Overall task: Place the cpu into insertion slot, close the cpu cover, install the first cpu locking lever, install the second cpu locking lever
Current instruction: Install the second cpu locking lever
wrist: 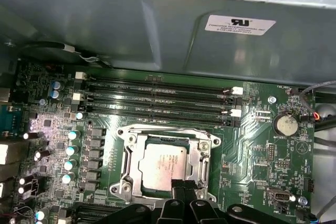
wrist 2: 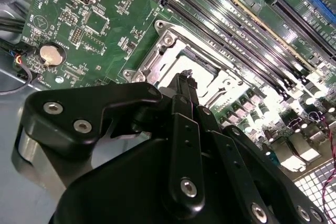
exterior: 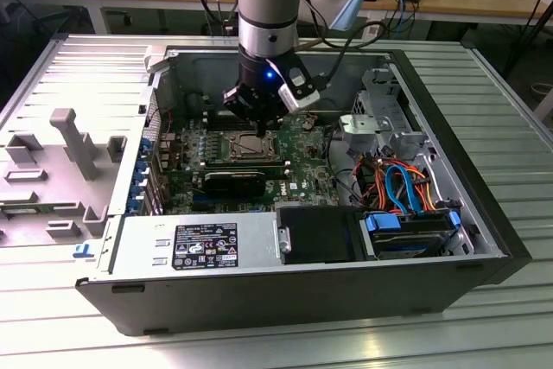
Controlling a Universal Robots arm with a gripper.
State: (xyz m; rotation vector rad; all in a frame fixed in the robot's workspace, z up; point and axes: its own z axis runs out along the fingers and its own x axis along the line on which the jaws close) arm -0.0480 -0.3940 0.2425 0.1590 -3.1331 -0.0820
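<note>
An open grey metal computer case (exterior: 467, 213) lies on its side, with the green motherboard (wrist: 252, 145) inside. Low over the board hangs the black gripper (wrist: 184, 191), its fingers (wrist 2: 184, 93) pressed together and holding nothing. They touch down at the rim of the square silver-rimmed insertion slot (wrist: 128, 179). The silvery frame-shaped cpu cover (wrist: 202, 153) lies flat around the dull silver-grey square cpu (wrist: 163, 166), seated in the slot.
</note>
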